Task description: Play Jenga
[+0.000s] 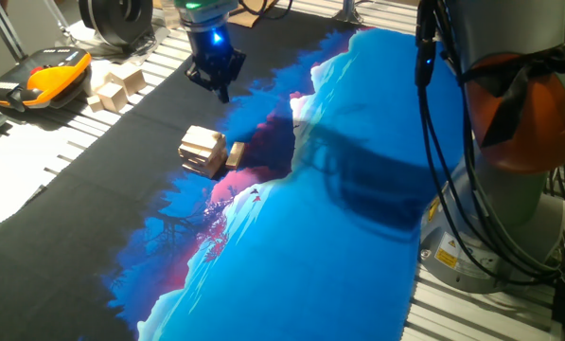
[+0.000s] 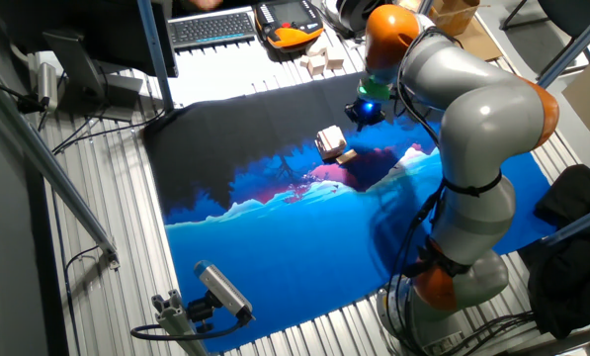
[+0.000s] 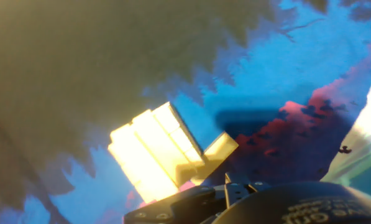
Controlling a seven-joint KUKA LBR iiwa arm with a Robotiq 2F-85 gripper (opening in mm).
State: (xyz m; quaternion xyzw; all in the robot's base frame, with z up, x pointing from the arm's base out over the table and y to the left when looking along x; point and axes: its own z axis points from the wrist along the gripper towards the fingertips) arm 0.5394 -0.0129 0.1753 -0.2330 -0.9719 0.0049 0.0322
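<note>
The Jenga stack (image 1: 203, 150) sat low on the dark part of the printed mat (image 1: 291, 246), close to where the black gave way to the blue and pink, its pale blocks laid in crossed layers and looking square and undisturbed. Just beside the stack, on the side toward the blue, lay the single loose block (image 1: 235, 154); from where I stood I could not tell whether it touched the stack or left a thin gap. Off to one side of the stack, the gripper (image 1: 216, 80) hung above the mat, clear of the blocks and carrying nothing. Whether its jaws were spread or drawn together I could not tell, as the fixed views showed only a dark lump under a blue light and the hand view showed the housing but no fingertips. Well off from the stack, at the bare table's edge, stood a group of chunkier wooden cubes (image 1: 116, 87), with an orange-and-black handheld unit (image 1: 45, 76) past them.

It looked to me like the approach step, with no block yet seized. The next move, I judged, called for coming down over the loose block without nudging the stack
</note>
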